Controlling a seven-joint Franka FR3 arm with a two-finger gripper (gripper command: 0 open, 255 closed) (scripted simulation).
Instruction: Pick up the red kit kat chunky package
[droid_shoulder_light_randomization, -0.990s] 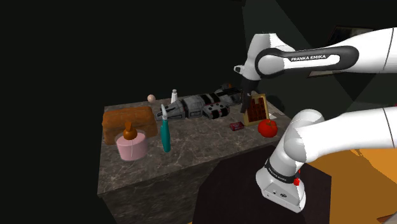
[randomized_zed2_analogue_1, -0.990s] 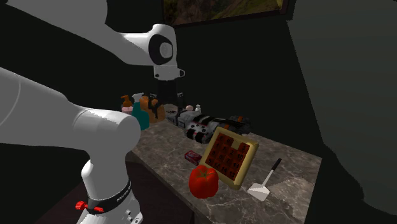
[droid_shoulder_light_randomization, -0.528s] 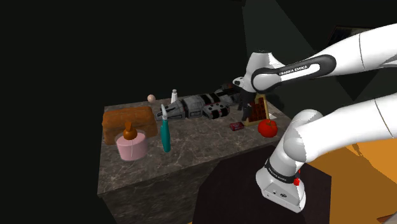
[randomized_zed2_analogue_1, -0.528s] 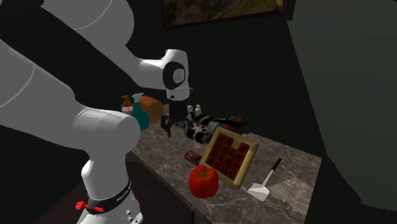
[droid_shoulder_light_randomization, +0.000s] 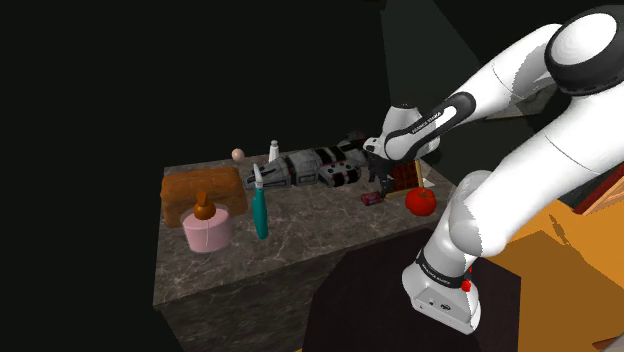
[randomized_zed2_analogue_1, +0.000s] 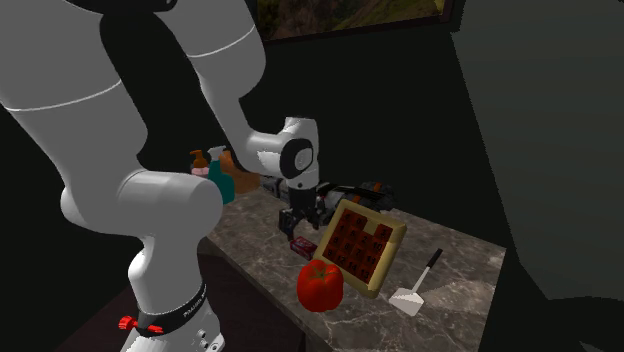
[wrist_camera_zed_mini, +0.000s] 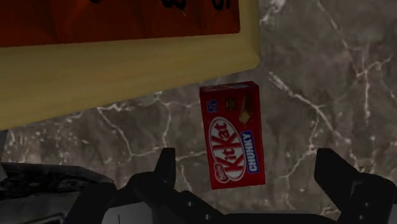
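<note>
Wrist view first: the claw (wrist_camera_zed_mini: 248, 167) is open, its two black fingers (wrist_camera_zed_mini: 167, 167) standing wide apart. The red Kit Kat (wrist_camera_zed_mini: 232, 135) lies flat on the marbled worktop (wrist_camera_zed_mini: 331, 83) in the gap between them, and neither finger touches it. Just past the package's far end runs the yellow frame of a board (wrist_camera_zed_mini: 127, 70) with a dark red face.

From the second exterior view, a red apple (randomized_zed2_analogue_1: 320, 286) sits nearest the camera by the worktop's front edge. The Kit Kat (randomized_zed2_analogue_1: 302, 246) lies just behind it, with the claw (randomized_zed2_analogue_1: 297, 228) hanging close above, pointing down. The board (randomized_zed2_analogue_1: 361, 246) leans tilted just beside both, and a white spatula (randomized_zed2_analogue_1: 415, 285) lies to that view's right of it.

From the shoulder view, the claw (droid_shoulder_light_randomization: 383, 185) hovers over the Kit Kat (droid_shoulder_light_randomization: 373, 198), the apple (droid_shoulder_light_randomization: 421, 201) near it to that view's right. Well apart, toward that view's left, stand a pink pump bottle and a teal bottle (droid_shoulder_light_randomization: 260, 210). Grey appliances (droid_shoulder_light_randomization: 325, 167) line the worktop's far edge.
</note>
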